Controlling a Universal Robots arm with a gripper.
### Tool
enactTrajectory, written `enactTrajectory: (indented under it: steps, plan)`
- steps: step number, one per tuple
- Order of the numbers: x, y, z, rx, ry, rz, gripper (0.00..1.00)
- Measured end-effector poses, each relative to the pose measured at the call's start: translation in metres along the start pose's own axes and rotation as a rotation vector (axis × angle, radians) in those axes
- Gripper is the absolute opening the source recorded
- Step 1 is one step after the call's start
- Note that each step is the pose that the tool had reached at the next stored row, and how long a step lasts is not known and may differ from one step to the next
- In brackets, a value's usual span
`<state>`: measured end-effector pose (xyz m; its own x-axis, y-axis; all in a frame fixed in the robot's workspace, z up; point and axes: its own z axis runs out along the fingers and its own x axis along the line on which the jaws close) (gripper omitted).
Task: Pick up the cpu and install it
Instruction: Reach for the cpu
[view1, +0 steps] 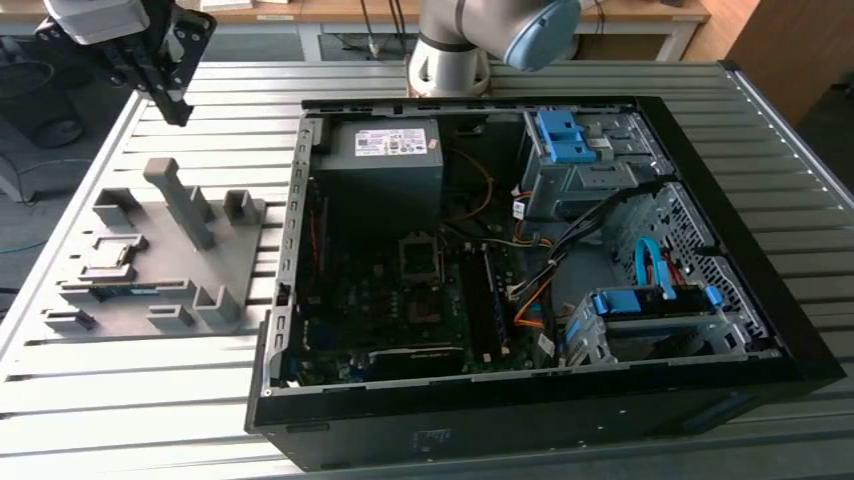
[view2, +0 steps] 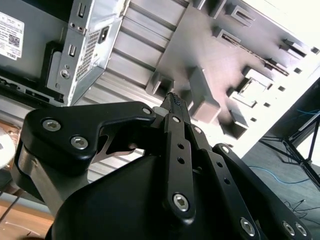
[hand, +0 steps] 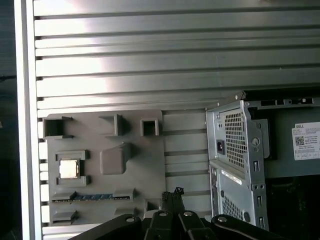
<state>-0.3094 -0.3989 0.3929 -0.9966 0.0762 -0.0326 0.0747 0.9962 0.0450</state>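
Exterior view, fingers (view1: 168, 98) closed together, holding nothing, raised above table (view1: 774, 200), cpu (view1: 115, 255) resting in grey fixture (view1: 163, 262).

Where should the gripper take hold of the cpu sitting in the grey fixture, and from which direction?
Come straight down from above and pinch two opposite edges of the cpu. It lies flat, metal top up, in a shallow pocket of the grey fixture; raised blocks seem to flank two sides, so the other two edges look easier to reach.

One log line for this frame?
gripper: shut, empty | cpu: in grey fixture nest, not gripped | gripper raised, apart from cpu
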Motion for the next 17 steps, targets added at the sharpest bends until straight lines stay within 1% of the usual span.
enactTrajectory:
  steps: [17]
  plan:
    - [0.0416,-0.0032,-0.0005,0.0,0.0,0.0,0.1]
